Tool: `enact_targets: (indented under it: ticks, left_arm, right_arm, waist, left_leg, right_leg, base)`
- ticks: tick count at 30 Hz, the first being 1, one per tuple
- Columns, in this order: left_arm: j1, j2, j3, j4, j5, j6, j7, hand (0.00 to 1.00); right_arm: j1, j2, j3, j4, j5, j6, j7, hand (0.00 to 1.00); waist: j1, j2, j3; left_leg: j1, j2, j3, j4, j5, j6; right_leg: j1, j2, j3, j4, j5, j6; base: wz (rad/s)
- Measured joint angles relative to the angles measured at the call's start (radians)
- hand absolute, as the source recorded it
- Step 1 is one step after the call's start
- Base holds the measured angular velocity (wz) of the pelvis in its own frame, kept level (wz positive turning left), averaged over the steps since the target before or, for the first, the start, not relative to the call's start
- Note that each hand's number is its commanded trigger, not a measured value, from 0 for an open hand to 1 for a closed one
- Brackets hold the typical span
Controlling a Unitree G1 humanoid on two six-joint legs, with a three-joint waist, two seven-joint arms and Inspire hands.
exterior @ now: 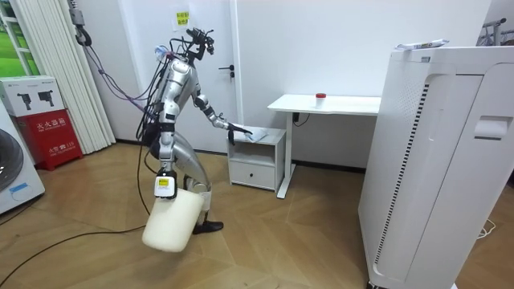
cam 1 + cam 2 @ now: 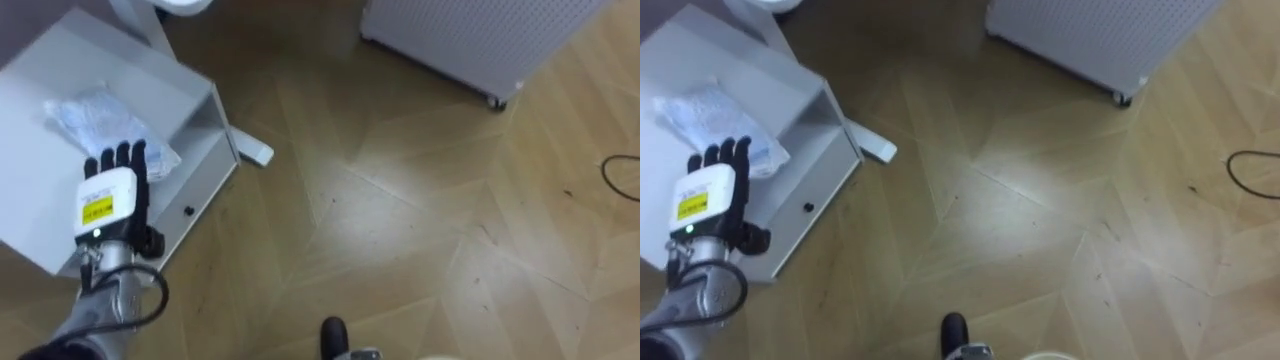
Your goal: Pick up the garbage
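A crumpled clear plastic bag [image 2: 95,115] lies on top of a low white cabinet [image 2: 55,60] at my left. My left hand [image 2: 110,195] reaches over the cabinet top with its fingers straight and open, fingertips at the bag's near edge. In the room view I stand in front of the cabinet [image 1: 257,164], left hand [image 1: 237,127] stretched out to the bag [image 1: 254,134]. My right hand [image 1: 165,185] hangs low at my side, and a white bin [image 1: 170,222] hangs tilted from it, off the floor.
A white desk [image 1: 329,103] with a small red thing [image 1: 320,96] stands beside the cabinet; its foot [image 2: 256,154] lies on the wood floor. A tall white perforated unit [image 2: 470,40] stands ahead right. A black cable [image 2: 620,175] loops at the far right.
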Motion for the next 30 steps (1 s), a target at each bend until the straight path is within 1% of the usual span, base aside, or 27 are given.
enact_targets:
  ticks: [3,6,7,8,9,10,13,16,18,20,23,30]
  left_arm:
    - [-0.004,0.003,-0.001,0.02,0.0,0.002,0.0,0.0]
    - [-0.004,0.012,-0.018,0.039,-0.005,0.015,0.0,0.0]
    - [-0.004,0.015,-0.018,0.043,-0.011,0.016,0.0,0.1]
    - [-0.004,0.024,-0.017,0.049,-0.018,0.022,0.0,0.56]
    - [-0.005,0.034,-0.017,0.05,-0.018,0.024,0.0,0.93]
    - [-0.006,0.038,-0.017,0.049,-0.018,0.025,0.0,1.0]
    - [-0.013,0.039,-0.018,0.05,-0.017,0.033,0.0,1.0]
    - [-0.033,0.043,-0.017,0.047,-0.018,0.04,0.043,1.0]
    - [-0.051,0.061,-0.017,0.047,-0.018,0.042,0.05,1.0]
    - [-0.058,0.068,-0.017,0.047,-0.018,0.048,0.05,1.0]
    - [-0.059,0.067,-0.017,0.047,-0.018,0.06,0.046,1.0]
    - [-0.059,0.066,-0.017,0.047,-0.017,0.065,0.042,1.0]
  right_arm:
    - [0.0,0.0,0.0,-0.012,0.0,0.006,0.005,1.0]
    - [0.009,-0.001,0.0,-0.027,0.001,0.007,0.016,1.0]
    - [0.009,-0.001,-0.001,-0.028,0.003,0.007,0.019,1.0]
    - [0.009,-0.001,-0.001,-0.032,0.006,0.006,0.024,1.0]
    - [0.011,-0.001,-0.001,-0.038,0.008,0.007,0.026,1.0]
    - [0.013,-0.001,-0.001,-0.044,0.008,0.007,0.026,1.0]
    - [0.018,-0.001,-0.001,-0.048,0.011,0.007,0.027,1.0]
    - [0.019,-0.001,-0.001,-0.051,0.011,0.009,0.034,1.0]
    - [0.023,-0.002,-0.002,-0.078,0.011,0.016,0.026,1.0]
    - [0.029,-0.004,-0.003,-0.086,0.011,0.017,0.024,1.0]
    - [0.029,-0.004,-0.003,-0.087,0.011,0.023,0.026,1.0]
    - [0.03,-0.004,-0.003,-0.087,0.011,0.028,0.034,1.0]
  waist:
    - [0.001,0.0,-0.0002]
    - [-0.01,-0.001,-0.0009]
    - [-0.012,-0.001,-0.0011]
    - [-0.02,-0.002,-0.0013]
    - [-0.026,-0.002,-0.0015]
    - [-0.027,-0.002,-0.0016]
    - [-0.027,-0.001,-0.0018]
    - [-0.024,-0.001,-0.0023]
    - [-0.024,0.001,-0.0032]
    - [-0.024,0.001,-0.0035]
    - [-0.024,0.001,-0.0035]
    - [-0.023,0.001,-0.0035]
  left_leg:
    - [-0.038,0.01,-0.001,0.043,-0.013,0.003]
    - [-0.061,0.01,-0.004,0.067,-0.018,0.005]
    - [-0.066,0.01,-0.005,0.071,-0.018,0.006]
    - [-0.078,0.01,-0.009,0.081,-0.018,0.006]
    - [-0.093,0.01,-0.015,0.092,-0.019,0.007]
    - [-0.1,0.01,-0.016,0.095,-0.019,0.007]
    - [-0.124,0.011,-0.017,0.116,-0.022,0.007]
    - [-0.136,0.01,-0.019,0.13,-0.024,0.009]
    - [-0.137,0.01,-0.021,0.134,-0.024,0.01]
    - [-0.136,0.01,-0.021,0.136,-0.024,0.009]
    - [-0.138,0.01,-0.021,0.137,-0.024,0.009]
    - [-0.138,0.01,-0.02,0.138,-0.024,0.01]
  right_leg:
    - [-0.033,0.001,0.0,0.029,-0.004,-0.001]
    - [-0.053,-0.006,-0.01,0.054,-0.01,-0.004]
    - [-0.057,-0.006,-0.01,0.056,-0.01,-0.003]
    - [-0.067,-0.009,-0.011,0.062,-0.012,-0.001]
    - [-0.08,-0.01,-0.012,0.071,-0.013,0.0]
    - [-0.086,-0.01,-0.013,0.073,-0.013,0.0]
    - [-0.109,-0.01,-0.012,0.092,-0.012,-0.005]
    - [-0.118,-0.01,-0.012,0.104,-0.013,-0.005]
    - [-0.118,-0.011,-0.01,0.106,-0.013,-0.004]
    - [-0.118,-0.012,-0.01,0.109,-0.012,-0.004]
    - [-0.118,-0.011,-0.012,0.109,-0.011,-0.006]
    - [-0.118,-0.011,-0.012,0.108,-0.011,-0.006]
  base:
    - [-0.04]
    - [0.04]
    - [0.05]
    - [0.0]
    - [0.0]
    - [0.0]
    - [0.0]
    - [0.01]
    - [0.0]
    - [0.0]
    - [0.0]
    - [0.0]
